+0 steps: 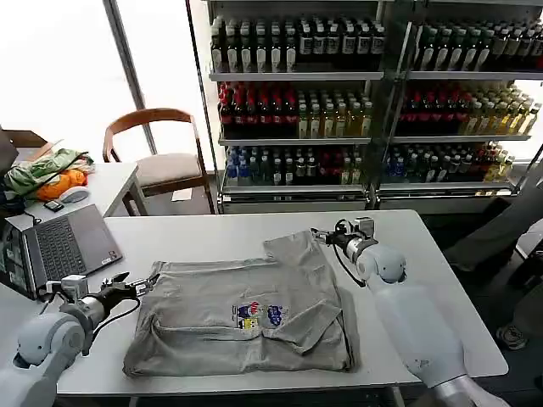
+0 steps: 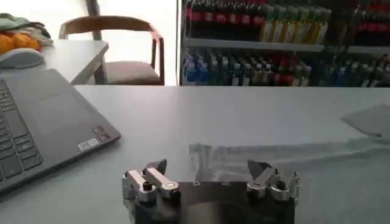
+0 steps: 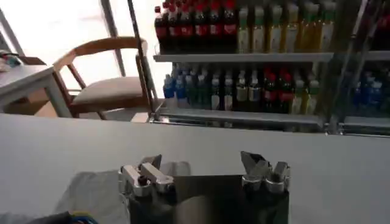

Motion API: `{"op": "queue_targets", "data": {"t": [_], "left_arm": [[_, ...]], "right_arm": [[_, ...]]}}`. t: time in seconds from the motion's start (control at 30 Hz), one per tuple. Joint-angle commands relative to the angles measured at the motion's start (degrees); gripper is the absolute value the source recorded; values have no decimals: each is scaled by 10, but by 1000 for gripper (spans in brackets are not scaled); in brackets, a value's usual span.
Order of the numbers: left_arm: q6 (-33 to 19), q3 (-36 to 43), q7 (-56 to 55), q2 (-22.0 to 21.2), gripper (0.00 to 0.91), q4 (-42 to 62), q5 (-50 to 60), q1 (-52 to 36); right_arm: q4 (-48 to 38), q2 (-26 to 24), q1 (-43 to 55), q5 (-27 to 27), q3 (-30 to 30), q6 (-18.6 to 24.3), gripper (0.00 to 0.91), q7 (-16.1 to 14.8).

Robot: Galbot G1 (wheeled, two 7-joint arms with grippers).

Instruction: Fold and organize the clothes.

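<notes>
One of the clothes, a light grey shirt with a small multicoloured chest print, lies partly folded in the middle of the white table. My left gripper hovers open at the shirt's far left corner with nothing in it. The left wrist view has that gripper just short of the grey cloth's edge. Open too, my right gripper stands at the sleeve at the shirt's far right. Its wrist view shows the gripper empty, with grey cloth beside one finger.
An open laptop sits at the table's left edge, close to my left arm. A green-and-orange cloth bundle lies on a side table with a mouse. A wooden chair and shelves of bottles stand behind.
</notes>
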Motion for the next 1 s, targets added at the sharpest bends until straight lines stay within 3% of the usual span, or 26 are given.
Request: {"op": "queue_targets", "data": {"t": [0.03,0.2,0.23,0.27,0.3,0.33,1.0], "left_arm": [[0,47,4,-2,907,71,5,-82],[0,44,5,0,907,74,5,-85],[0,44,5,-1,907,74,5,-85],[0,42,5,-1,907,73,5,-85],[0,42,5,-1,907,72,4,-84],[0,42,5,-1,907,72,4,-83],[-1,88,9,-27,907,135,14,-133]], "right_arm": [[-100,59,42,-21,0,-1,907,2],[-113,91,34,-34,-2,-1,907,5],[-124,95,38,-34,-2,0,846,7],[-131,99,41,-32,-2,0,544,6],[-133,100,43,-27,-1,0,50,6],[-133,100,44,-25,-2,0,0,7],[-114,97,36,-14,-5,0,0,11]]}}
